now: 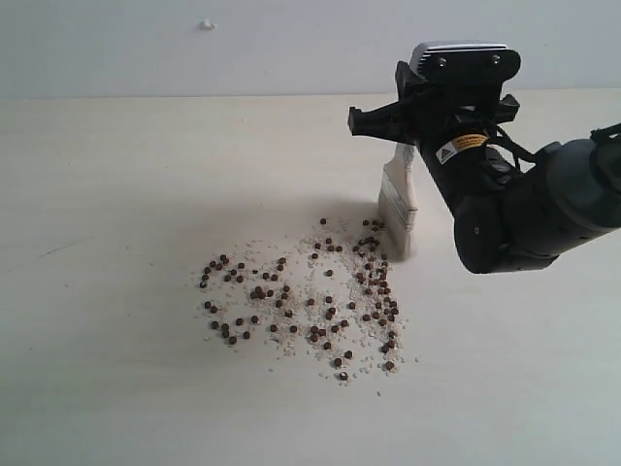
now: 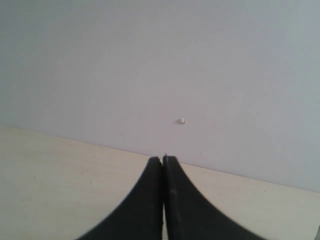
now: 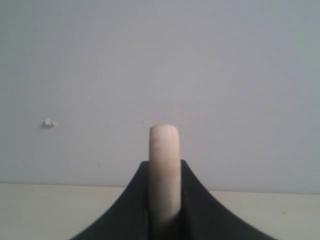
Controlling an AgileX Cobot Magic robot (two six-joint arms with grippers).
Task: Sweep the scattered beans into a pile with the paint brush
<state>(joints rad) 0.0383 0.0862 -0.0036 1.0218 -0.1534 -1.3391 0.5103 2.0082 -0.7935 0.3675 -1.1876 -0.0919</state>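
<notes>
Gripping one paint brush (image 1: 399, 209) by its handle, the right gripper (image 1: 406, 131) holds it bristles-down at the right edge of dozens of scattered beans (image 1: 310, 306); left gripper (image 2: 163, 167) closed, empty; pale table (image 1: 116, 194); plain wall (image 1: 194, 49) behind.

I take this for a robotics lab test bench: a plain pale tabletop (image 1: 116, 194) runs to a flat grey-white wall (image 1: 291, 49) on the far side, marked by one small white speck (image 1: 207, 24). A black robot arm (image 1: 543, 209) reaches in from the right.
</notes>
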